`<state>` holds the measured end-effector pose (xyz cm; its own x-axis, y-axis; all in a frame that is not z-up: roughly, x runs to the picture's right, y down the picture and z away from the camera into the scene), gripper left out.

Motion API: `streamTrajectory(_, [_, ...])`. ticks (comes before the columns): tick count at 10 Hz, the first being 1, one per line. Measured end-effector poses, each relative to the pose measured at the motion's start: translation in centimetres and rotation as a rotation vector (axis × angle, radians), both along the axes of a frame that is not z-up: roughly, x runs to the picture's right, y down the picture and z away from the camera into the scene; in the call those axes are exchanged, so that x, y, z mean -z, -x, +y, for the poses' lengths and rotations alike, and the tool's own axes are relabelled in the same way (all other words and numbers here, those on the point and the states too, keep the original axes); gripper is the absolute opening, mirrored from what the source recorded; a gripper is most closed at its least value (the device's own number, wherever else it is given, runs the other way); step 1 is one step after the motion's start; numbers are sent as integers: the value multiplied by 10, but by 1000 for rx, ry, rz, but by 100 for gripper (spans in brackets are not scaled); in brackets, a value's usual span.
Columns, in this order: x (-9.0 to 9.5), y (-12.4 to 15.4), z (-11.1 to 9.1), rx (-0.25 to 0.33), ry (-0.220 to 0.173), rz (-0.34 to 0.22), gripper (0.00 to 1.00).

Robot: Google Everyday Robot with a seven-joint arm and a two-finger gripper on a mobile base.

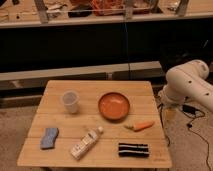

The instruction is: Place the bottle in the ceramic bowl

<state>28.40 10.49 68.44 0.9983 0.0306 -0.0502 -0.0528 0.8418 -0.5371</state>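
Bottle (86,143) lying on its side near the table's (90,90) 6 o'clock edge, cap toward 1 o'clock, ceramic bowl (113,105) apart at its 1 o'clock, white arm (187,82) off the table's 3 o'clock side, claw out of view, grip cannot be told.

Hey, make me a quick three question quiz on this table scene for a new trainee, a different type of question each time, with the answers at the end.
1. True or false: the bottle lies on its side on the wooden table, outside the ceramic bowl.
2. Multiple choice: as seen in the picture, where is the translucent cup relative to the bowl? A) to its left, B) to its right, C) inside it.
3. Fill in: only the white arm shows, beside the table's right edge; the gripper is ___.

Key: 1 true; 2 A; 3 not in view.
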Motion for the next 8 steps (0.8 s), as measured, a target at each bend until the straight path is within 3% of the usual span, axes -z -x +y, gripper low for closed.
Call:
streamTrajectory(6, [0,1,0,1,0,0,80])
streamTrajectory(8, [0,18,-1,29,-1,-25,80])
